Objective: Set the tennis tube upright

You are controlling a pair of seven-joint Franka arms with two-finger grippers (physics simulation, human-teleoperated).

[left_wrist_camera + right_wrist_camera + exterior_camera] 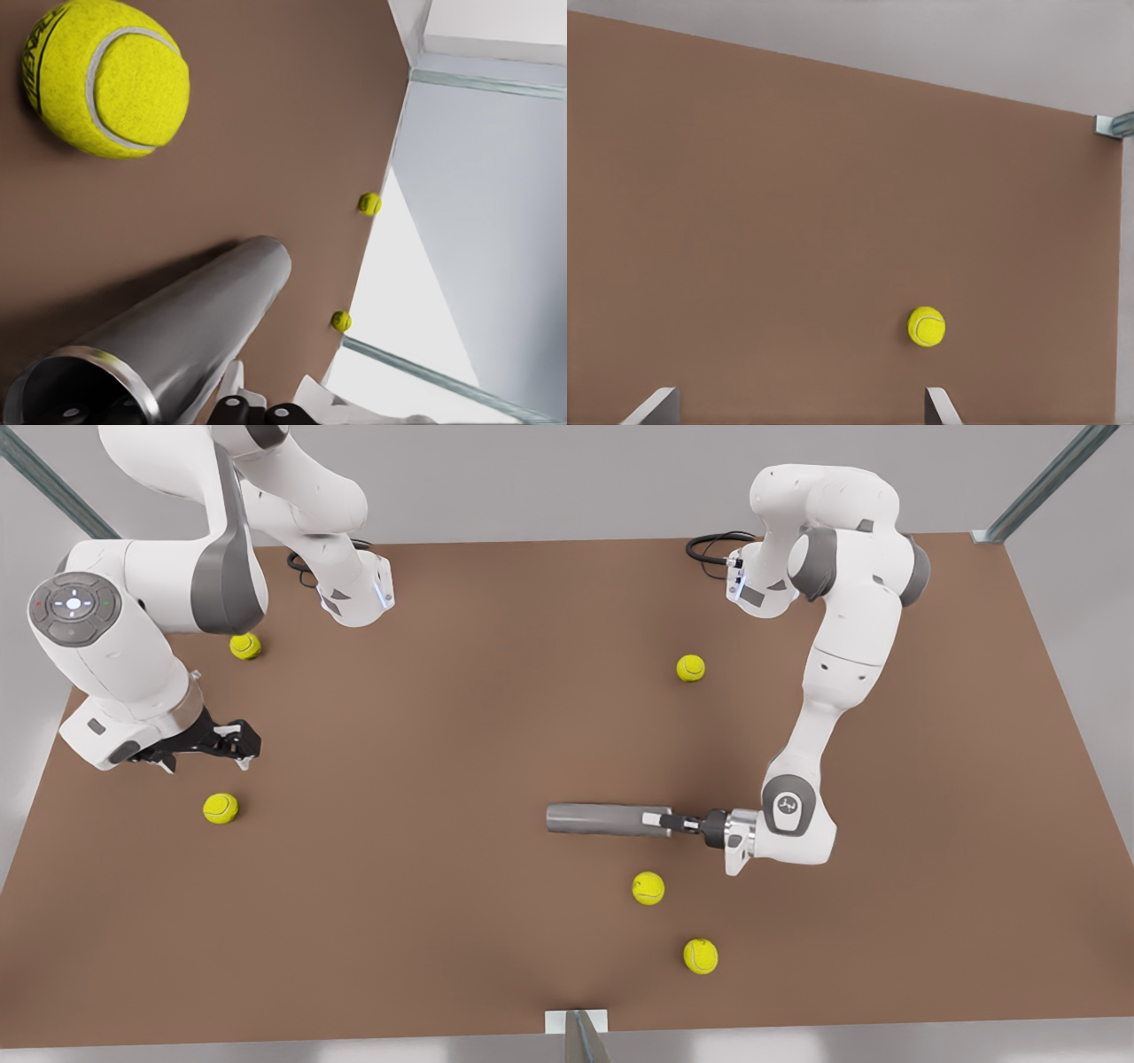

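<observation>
Left pincer (666, 821) reaches in from the front view's right and is clenched on the rimmed end of the tennis tube (605, 819), which lies on its side on the brown counter (443, 717), a little right of centre in the front view. We see the tube as a smooth grey metallic cylinder, long and narrow; in the left wrist view its open mouth carries a lighter rim (106, 372). Right pincer (232, 744) hangs above the counter at the front view's left with its fingers (656, 409) spread apart, grasping nothing; that arm waits. We count five tennis balls, fuzzy yellow-green spheres with pale seams: one (245, 646) and one (221, 808) near the right pincer, one (690, 667) further back, and two (648, 887) (700, 956) in front of the tube.
</observation>
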